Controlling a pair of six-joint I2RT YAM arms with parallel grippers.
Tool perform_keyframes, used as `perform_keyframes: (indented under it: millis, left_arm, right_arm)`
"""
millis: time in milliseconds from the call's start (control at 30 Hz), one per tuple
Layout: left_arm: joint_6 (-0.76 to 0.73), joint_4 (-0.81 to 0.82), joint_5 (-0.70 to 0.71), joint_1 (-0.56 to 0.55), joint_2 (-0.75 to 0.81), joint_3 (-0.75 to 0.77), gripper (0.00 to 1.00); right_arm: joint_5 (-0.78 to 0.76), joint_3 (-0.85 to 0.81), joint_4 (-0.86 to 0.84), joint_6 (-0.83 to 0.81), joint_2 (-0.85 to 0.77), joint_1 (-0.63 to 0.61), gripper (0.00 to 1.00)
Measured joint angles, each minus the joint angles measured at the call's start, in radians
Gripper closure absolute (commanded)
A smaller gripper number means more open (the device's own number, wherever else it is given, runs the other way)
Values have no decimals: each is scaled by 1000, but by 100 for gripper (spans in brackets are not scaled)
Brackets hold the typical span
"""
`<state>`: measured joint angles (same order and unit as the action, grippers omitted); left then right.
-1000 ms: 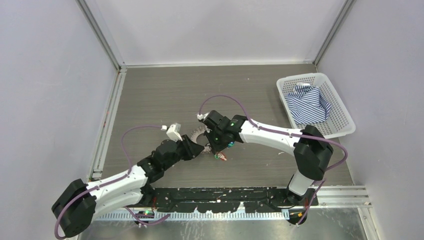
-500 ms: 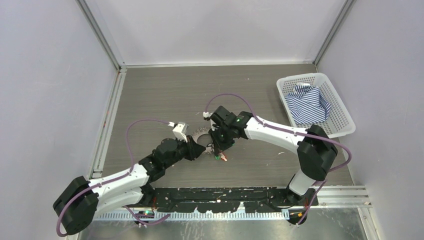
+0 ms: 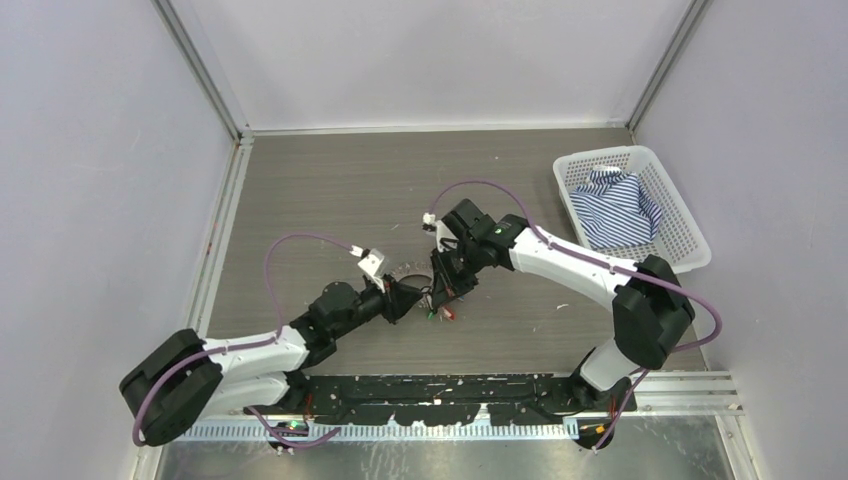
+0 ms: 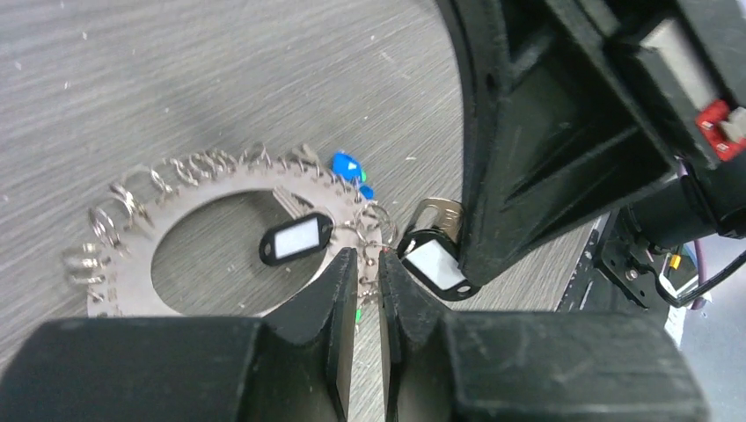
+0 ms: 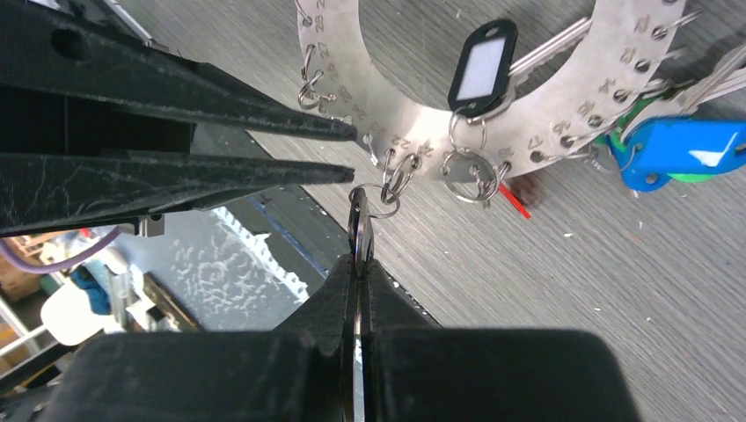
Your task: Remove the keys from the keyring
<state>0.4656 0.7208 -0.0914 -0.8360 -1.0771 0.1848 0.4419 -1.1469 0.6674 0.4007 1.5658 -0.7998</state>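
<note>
Keyring is held up off the tabletop, tilted, by the right gripper, roughly mid-table, w/ small split rings all round its rim. Coloured keys hang off it at approx 5 o'clock, incl a blue key.

Right end effector comes in at 4 o'clock, clamped tight on a thin key seen edge-on, which is linked to a rim ring. Left end effector sits at 6 o'clock w/ only a narrow slit btwn the jaws. Tips are right at the rim rings, can't tell if it's pinching one tbh.

Basket w/ a striped cloth is off at 2 o'clock.
</note>
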Motion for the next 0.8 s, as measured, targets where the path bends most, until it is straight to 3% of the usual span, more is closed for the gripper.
perform_keyframes:
  millis: [467,800]
  left_arm:
    - [-83,-76,97,-64,374,-87,79]
    - [-140,-119,187,-104,412,-132,75]
  right_arm:
    - [223,-56,10,162,28,129,99]
    - [328,-35,-155,543,53,181,99]
